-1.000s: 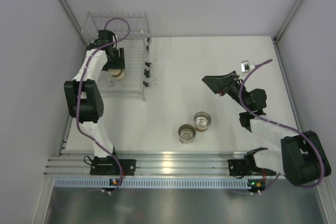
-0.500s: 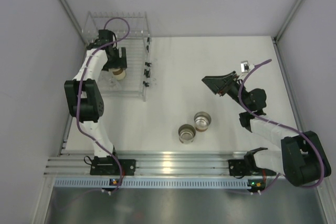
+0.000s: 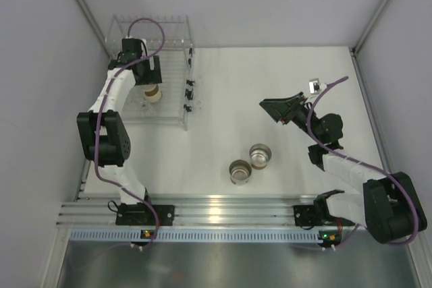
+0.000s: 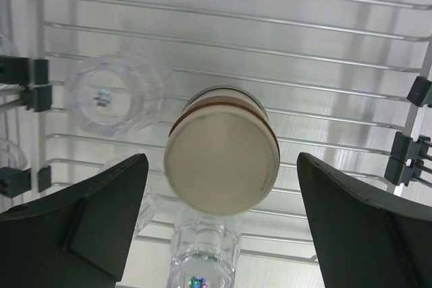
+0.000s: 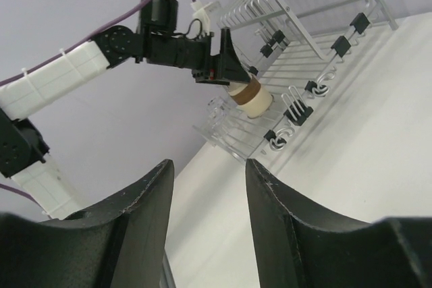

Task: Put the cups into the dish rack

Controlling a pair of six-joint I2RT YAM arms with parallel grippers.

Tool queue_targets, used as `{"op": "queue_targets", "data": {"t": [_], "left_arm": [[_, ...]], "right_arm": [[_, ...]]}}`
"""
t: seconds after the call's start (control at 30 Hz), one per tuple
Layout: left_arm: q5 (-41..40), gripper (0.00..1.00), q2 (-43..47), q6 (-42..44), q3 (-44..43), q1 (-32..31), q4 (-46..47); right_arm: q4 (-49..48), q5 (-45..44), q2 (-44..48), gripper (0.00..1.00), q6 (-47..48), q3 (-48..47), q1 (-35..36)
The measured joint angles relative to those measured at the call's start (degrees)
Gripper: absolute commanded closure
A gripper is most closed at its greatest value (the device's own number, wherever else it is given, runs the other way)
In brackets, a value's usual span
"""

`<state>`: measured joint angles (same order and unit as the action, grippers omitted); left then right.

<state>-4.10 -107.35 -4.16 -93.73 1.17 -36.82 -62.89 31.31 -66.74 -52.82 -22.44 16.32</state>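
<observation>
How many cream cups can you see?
3 cream cups: one base up in the rack, two side by side, open side up, on the table. None seems hidden.

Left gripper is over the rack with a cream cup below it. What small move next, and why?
Probably raise the left gripper straight up, clear of the dish rack. Its fingers stand apart from the cream cup, which sits bottom-up in the rack, apparently released; two more cups wait on the table.
</observation>
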Motion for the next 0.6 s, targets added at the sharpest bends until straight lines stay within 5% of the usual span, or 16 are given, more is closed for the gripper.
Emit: {"op": "queue_targets", "data": {"t": [0.17,0.3,0.6], "left_arm": [[-5.1,0.02,10.7,0.0,7.7,-0.5,6.9],[-7.5,0.02,20.9,-0.7,13.3,-1.1,13.4],[3.5,0.02,36.0,-1.2,18.2,-12.0,21.1]], "right_arm": [[7.3,-0.2,3.2,0.51,3.5,-0.2,0.0],[23.3,-3.0,8.7,0.51,11.2,-4.4,0.7],[61.7,-17.4,19.0,0.51,28.0,-20.1,4.2]]}}
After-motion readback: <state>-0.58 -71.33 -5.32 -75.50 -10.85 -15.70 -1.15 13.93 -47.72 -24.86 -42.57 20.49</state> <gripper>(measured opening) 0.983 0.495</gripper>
